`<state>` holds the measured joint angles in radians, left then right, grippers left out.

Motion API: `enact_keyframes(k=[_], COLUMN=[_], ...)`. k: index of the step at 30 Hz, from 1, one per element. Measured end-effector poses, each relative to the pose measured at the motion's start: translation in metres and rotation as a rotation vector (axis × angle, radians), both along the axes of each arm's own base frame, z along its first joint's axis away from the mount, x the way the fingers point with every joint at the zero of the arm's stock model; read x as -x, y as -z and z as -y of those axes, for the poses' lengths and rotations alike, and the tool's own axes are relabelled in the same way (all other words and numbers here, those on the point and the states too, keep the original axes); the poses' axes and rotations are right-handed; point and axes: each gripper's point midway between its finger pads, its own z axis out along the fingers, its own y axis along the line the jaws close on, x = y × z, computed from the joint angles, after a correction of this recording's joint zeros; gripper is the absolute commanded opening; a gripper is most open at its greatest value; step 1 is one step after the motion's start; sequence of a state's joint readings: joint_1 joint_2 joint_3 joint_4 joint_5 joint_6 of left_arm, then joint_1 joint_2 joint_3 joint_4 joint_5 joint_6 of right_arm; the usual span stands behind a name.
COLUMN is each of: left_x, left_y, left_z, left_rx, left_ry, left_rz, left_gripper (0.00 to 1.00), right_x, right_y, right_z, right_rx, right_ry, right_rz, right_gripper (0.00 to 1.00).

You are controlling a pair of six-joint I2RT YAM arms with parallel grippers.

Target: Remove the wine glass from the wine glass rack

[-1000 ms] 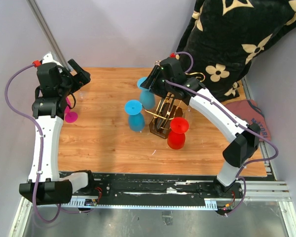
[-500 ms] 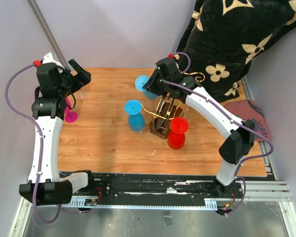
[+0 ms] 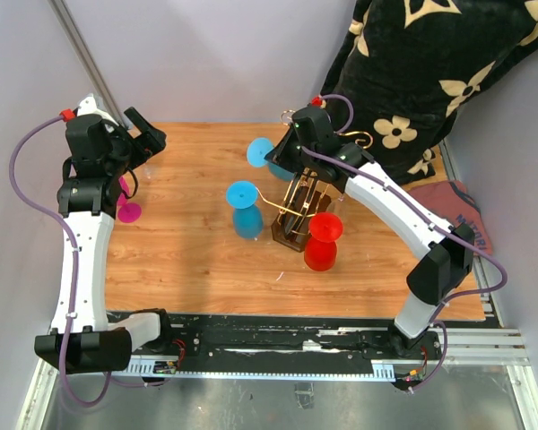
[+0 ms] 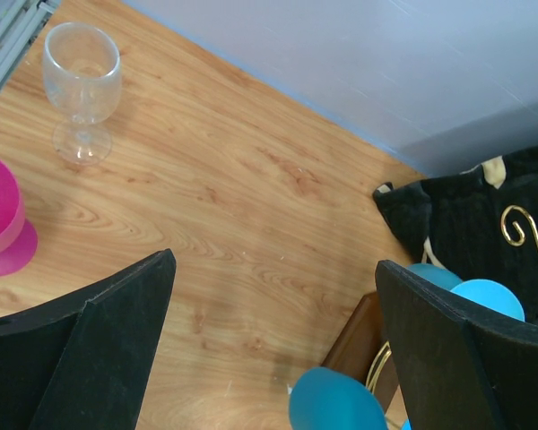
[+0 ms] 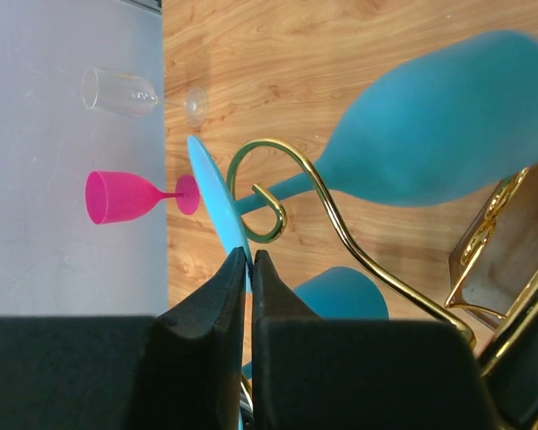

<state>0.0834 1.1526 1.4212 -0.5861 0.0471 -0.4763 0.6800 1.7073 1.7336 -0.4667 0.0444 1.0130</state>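
Left arm (image 3: 76, 260) and right arm (image 3: 386, 199) were built of white links, black joints; purple cables (image 3: 12, 166) and red connectors (image 3: 66, 115) were attached; fingers (image 4: 99, 349) were black.

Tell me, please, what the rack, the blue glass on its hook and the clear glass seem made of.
The rack: thin, glinting gold wire, probably metal; dark base, perhaps wood. The blue glass: opaque, matte, likely plastic or coated. The clear glass: transparent with highlights, glass or clear plastic.

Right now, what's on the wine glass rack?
Four glasses on the wine glass rack: a blue glass left, a red glass near, both foot-up, a clear glass right, and the held blue wine glass, stem in a gold scroll, foot pinched by the right gripper. The right arm hides its far side.
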Motion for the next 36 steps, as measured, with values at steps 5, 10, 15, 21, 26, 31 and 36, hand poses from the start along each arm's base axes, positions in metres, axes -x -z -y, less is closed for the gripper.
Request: enact_keyframes(k=[5, 10, 15, 21, 26, 31, 36], left_x=[0.000, 0.000, 0.000, 0.000, 0.000, 0.000, 0.000], left_y=[0.000, 0.000, 0.000, 0.000, 0.000, 0.000, 0.000], left_z=[0.000, 0.000, 0.000, 0.001, 0.002, 0.003, 0.003], left_rx=[0.000, 0.000, 0.001, 0.001, 0.003, 0.005, 0.006], left_ry=[0.000, 0.000, 0.002, 0.004, 0.010, 0.014, 0.017], left_rz=[0.000, 0.000, 0.000, 0.000, 0.001, 0.001, 0.001], left_gripper=[1.00, 1.00, 1.00, 1.00, 1.00, 1.00, 1.00], right_x=[-0.004, -0.003, -0.009, -0.021, -0.025, -0.022, -0.024], right_y=[-0.002, -0.003, -0.005, -0.012, -0.018, -0.024, -0.027], right_z=[-0.002, 0.001, 0.006, 0.015, 0.021, 0.035, 0.043], right_rx=[-0.030, -0.064, -0.109, -0.142, -0.158, -0.163, -0.179], right_ry=[-0.007, -0.009, -0.005, 0.018, 0.033, 0.055, 0.068], right_rz=[0.020, 0.028, 0.019, 0.033, 0.052, 0.065, 0.074], right_gripper=[0.01, 0.01, 0.01, 0.01, 0.01, 0.01, 0.01])
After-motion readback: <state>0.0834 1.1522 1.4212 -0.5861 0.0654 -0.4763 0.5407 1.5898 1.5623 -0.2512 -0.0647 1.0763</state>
